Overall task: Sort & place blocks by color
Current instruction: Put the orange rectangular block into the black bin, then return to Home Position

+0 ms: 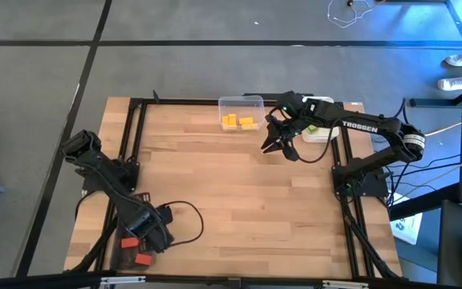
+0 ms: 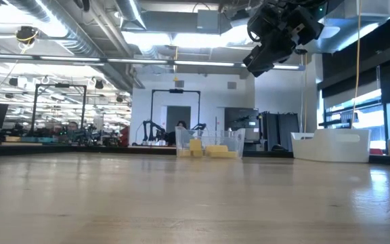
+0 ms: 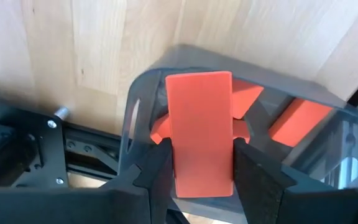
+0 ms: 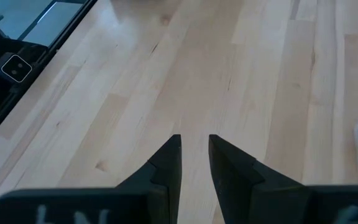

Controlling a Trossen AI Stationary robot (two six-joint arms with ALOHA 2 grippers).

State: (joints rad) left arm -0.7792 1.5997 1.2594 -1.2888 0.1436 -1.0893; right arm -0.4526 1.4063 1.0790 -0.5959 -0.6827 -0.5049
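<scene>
High view: the left gripper (image 1: 145,233) sits at the lower left of the frame over a clear container (image 1: 127,249) at the worktop (image 1: 239,209) edge, where red blocks (image 1: 135,250) show, partly hidden by the arm. The right gripper (image 1: 281,143) hangs right of upper centre, just beside a clear tub (image 1: 241,112) of yellow blocks (image 1: 238,122). A second tub behind the arm holds something green, mostly covered.

Low view: the right gripper (image 2: 263,61) hangs at the upper right, its top cut off by the frame; the tub (image 2: 210,144) stands far back at centre.

Left wrist view: the jaws clamp a flat red block (image 3: 201,132) above the container (image 3: 291,99); more red pieces lie underneath, largely hidden.

Right wrist view: the jaws stand narrow and empty above bare wood (image 4: 185,68).
</scene>
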